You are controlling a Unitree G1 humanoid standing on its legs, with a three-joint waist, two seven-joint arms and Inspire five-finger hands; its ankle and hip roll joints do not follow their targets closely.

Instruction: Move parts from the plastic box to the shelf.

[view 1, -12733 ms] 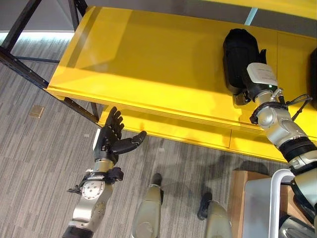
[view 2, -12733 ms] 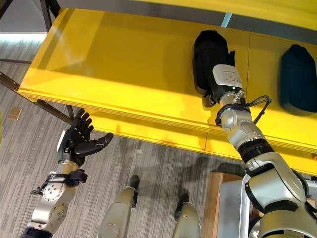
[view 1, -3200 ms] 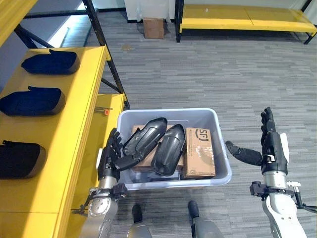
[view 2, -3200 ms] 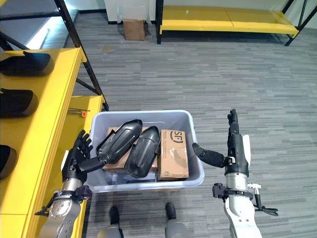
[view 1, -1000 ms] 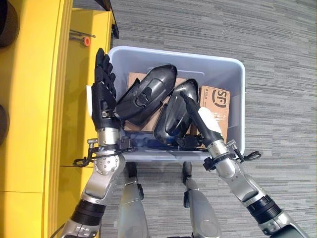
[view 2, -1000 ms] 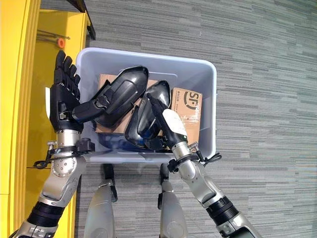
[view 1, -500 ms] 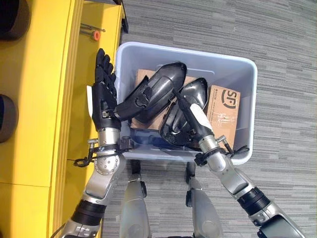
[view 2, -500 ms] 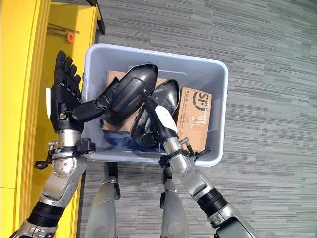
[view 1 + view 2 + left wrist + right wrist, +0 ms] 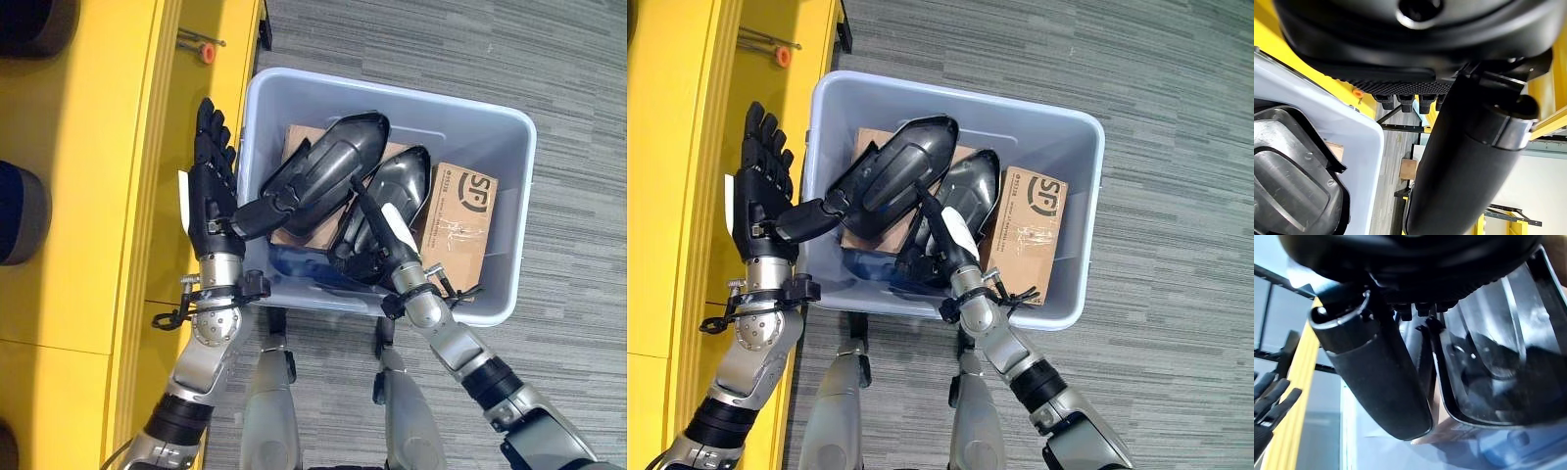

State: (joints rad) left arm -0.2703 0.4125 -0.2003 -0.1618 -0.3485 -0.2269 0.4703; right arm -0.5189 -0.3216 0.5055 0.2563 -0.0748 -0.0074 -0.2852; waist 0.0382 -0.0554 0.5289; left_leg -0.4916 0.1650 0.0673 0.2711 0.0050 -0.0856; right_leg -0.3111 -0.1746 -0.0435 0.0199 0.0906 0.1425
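A grey striped carpet floor [image 9: 549, 59] lies under a pale plastic box [image 9: 509, 147], which stands just beside a yellow shelf [image 9: 88, 196]. Two glossy black parts rest in the box on cardboard: one part [image 9: 328, 171] next to the left hand [image 9: 211, 196], the other part [image 9: 387, 201] under the right hand [image 9: 945, 240]. One brown carton [image 9: 460, 230] stands at the far side of the right hand. The left hand is held flat with straight fingers outside the box wall, its thumb reaching over the rim and hovering above the nearer part. The right hand lies stretched along the second part, fingers straight, gripping nothing. The right wrist view shows that part's hollow underside [image 9: 1488, 357] close up; the left wrist view shows a rack frame [image 9: 1400, 127] beyond the box rim. On the shelf past the left fingertips lies a small orange-tipped tool [image 9: 201, 49], and two dark items [image 9: 20, 225] sit further over.
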